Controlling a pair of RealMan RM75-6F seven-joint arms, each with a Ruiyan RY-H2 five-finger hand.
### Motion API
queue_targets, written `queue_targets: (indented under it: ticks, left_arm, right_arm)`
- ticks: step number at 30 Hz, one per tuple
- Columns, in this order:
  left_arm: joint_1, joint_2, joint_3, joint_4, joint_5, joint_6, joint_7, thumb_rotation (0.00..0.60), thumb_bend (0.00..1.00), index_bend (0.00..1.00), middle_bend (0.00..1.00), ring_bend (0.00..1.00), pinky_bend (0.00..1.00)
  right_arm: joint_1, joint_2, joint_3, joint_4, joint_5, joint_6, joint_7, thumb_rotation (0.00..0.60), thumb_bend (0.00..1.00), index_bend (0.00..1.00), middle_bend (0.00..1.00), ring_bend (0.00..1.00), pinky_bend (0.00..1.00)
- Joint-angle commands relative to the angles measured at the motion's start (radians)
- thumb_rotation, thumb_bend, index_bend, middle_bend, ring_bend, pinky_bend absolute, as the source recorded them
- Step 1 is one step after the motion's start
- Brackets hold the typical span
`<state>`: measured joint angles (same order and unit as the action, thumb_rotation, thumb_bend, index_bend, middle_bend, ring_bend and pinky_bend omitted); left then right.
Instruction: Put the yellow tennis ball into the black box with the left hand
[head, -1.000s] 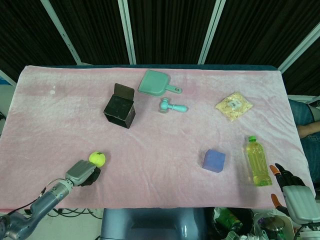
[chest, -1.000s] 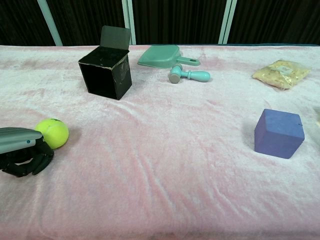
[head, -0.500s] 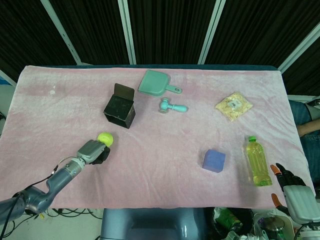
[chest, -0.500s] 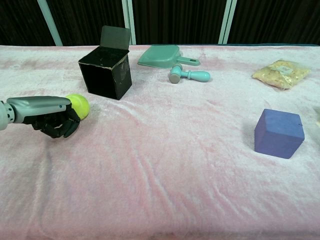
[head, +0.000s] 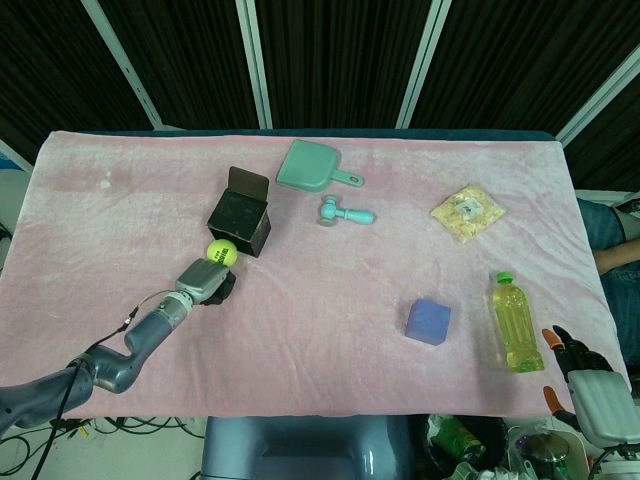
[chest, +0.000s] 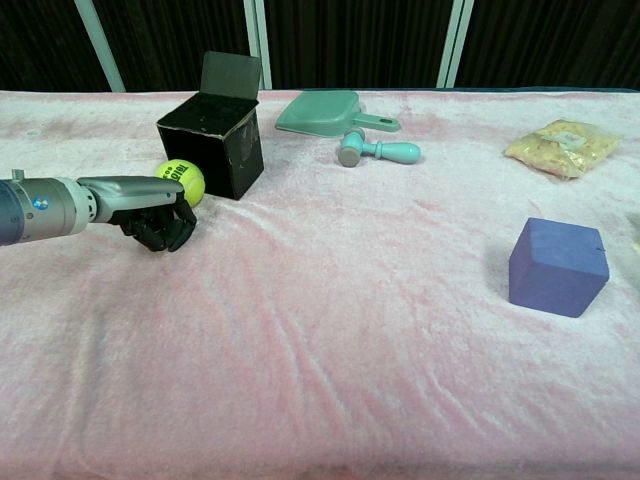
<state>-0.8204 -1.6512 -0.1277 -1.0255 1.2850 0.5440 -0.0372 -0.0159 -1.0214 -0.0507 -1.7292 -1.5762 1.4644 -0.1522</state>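
Note:
The yellow tennis ball (head: 221, 253) lies loose on the table against the far edge of my left hand (head: 205, 282), right against the front corner of the black box (head: 240, 220). In the chest view the ball (chest: 181, 181) sits on the table behind the left hand (chest: 150, 205), whose dark fingers are curled shut without it. It is level with the lower half of the box (chest: 212, 150). The box stands upright and open, its lid flap raised at the back. My right hand (head: 590, 395) rests off the table's near right corner, holding nothing, its fingers apart.
A teal dustpan (head: 310, 167) and a teal hammer-shaped toy (head: 345, 213) lie behind and to the right of the box. On the right side are a purple cube (head: 428, 322), a yellow-green bottle (head: 516, 322) and a snack bag (head: 467, 212). A pink cloth (head: 330, 380) covers the table.
My left hand has pushed the ball from the near left part of the table away from me and rightward, up to the black box. The right hand has barely moved.

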Motion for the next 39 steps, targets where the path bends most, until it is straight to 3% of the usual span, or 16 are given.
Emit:
queue_targets:
  ticks: [1,26,39]
  left_arm:
    - [-0.022,-0.025,-0.007,0.035,-0.014,-0.016,0.008,0.600,0.77,0.76,0.86,0.90,1.00]
    - [-0.170,-0.140,-0.078,0.252,-0.190,-0.127,0.103,0.600,0.77,0.76,0.86,0.90,1.00]
    - [-0.208,-0.152,-0.070,0.282,-0.264,-0.170,0.150,0.600,0.77,0.76,0.86,0.90,1.00]
  right_arm:
    - [0.000,0.000,0.000,-0.001,0.002,-0.001,0.000,0.600,0.35,0.00,0.06,0.16,0.25]
    - [-0.003,-0.001,0.006,-0.006,0.011,0.005,-0.001,0.600,0.35,0.00,0.06,0.16,0.24]
    - [-0.004,0.001,0.006,-0.009,0.010,0.006,0.004,0.600,0.35,0.00,0.06,0.16,0.25]
